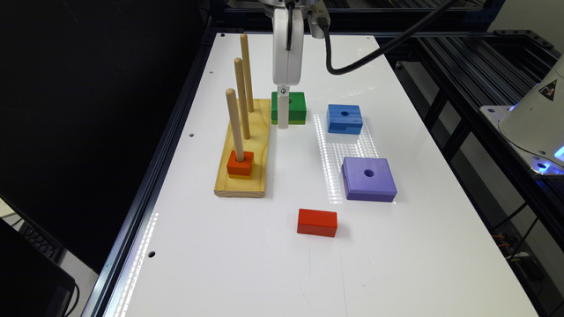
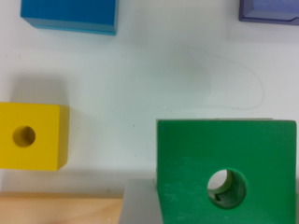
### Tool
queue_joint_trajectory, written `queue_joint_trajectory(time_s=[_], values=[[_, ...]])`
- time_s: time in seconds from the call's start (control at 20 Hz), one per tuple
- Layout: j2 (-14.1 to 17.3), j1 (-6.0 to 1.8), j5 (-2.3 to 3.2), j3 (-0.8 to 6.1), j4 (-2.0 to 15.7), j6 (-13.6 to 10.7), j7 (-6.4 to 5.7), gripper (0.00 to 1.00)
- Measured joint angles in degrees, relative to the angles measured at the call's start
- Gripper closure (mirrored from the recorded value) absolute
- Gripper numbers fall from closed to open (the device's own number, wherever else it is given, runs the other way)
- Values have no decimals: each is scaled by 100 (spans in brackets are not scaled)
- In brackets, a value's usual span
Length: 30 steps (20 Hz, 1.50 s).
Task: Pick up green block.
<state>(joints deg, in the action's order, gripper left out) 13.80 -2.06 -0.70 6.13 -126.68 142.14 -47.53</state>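
**Hand at the green block**

The green block (image 1: 294, 104) is seen against the white table (image 1: 273, 246), in the upper middle of the exterior frame, its round hole facing up. In the wrist view it sits at the lower right (image 2: 226, 170), with a grey finger (image 2: 140, 203) against one side. The hand (image 1: 283, 110) stands upright, raised above the table. Whether it is closed on the block I cannot tell; the other side is out of frame.

Just left of the block stands a wooden base (image 1: 244, 149) with 3 pegs, an orange block (image 1: 240, 164) on the nearest. A blue block (image 1: 344, 119) lies to the right, a purple block (image 1: 369, 178) and a red block (image 1: 317, 222) lower down. A yellow block (image 2: 30, 135) shows mid-left in the wrist view.
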Motion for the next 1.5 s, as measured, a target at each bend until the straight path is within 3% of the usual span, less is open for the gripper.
queue_joint_trajectory(time_s=[0.35,0.7,1.1,1.5], values=[[-611,0,-2,5,-1,-582,-1,100],[-646,0,-2,6,14,-611,-1,100],[-1161,0,-6,9,25,-1070,-3,100],[-1208,0,-6,10,37,-1086,-3,100]])
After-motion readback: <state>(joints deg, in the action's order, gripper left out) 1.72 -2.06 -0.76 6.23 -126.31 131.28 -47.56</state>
